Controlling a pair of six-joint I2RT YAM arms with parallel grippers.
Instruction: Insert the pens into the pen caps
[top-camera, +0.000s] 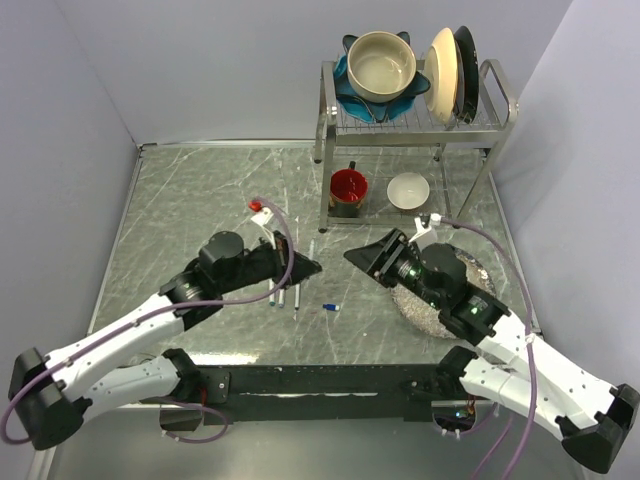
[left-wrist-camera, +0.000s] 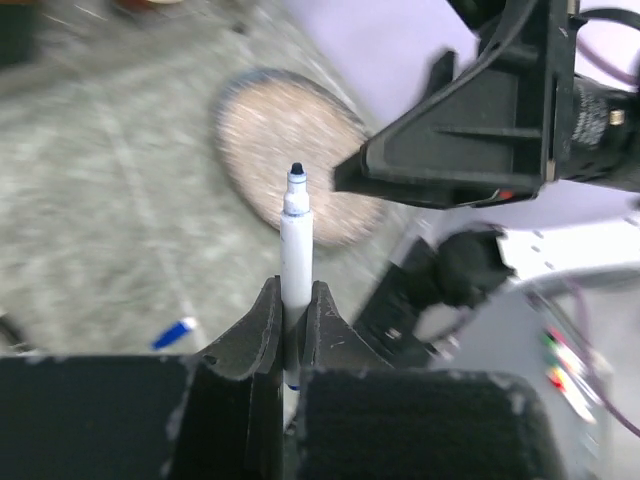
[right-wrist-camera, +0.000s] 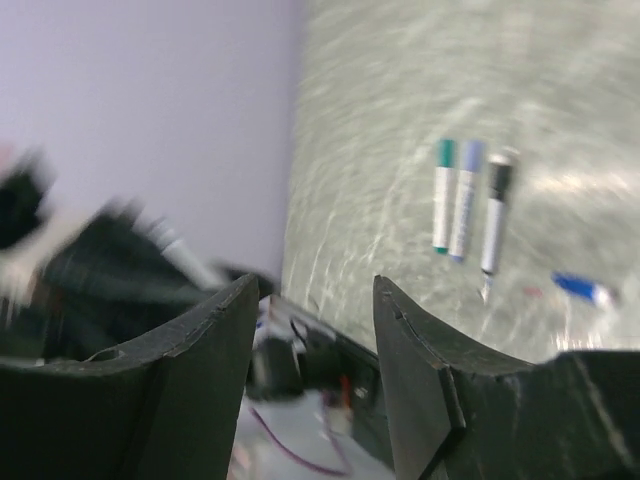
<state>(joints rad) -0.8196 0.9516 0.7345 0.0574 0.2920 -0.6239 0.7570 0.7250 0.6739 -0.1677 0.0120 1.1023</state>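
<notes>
pen (left-wrist-camera: 296, 240) pinched by left gripper (left-wrist-camera: 295, 290), right gripper (right-wrist-camera: 315, 285) spread empty; blue cap (top-camera: 331, 307) at its 7 o'clock could be knocked aside if misgrabbed.

Pale lavender walls (top-camera: 200, 60) enclose a grey marbled table (top-camera: 200, 195) bearing a metal rack (top-camera: 410, 127).

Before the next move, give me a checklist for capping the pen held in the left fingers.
1. Grip: left fingers shut on the pen: ok.
2. Pen tip bare and sticking out past the fingers: ok.
3. Cap in the right fingers: not ok, they are open and empty.
4. Blue cap free to pick: ok, it lies alone on the table, apart from the other pens.
5. Which end of the blue cap is open: cannot tell.
</notes>
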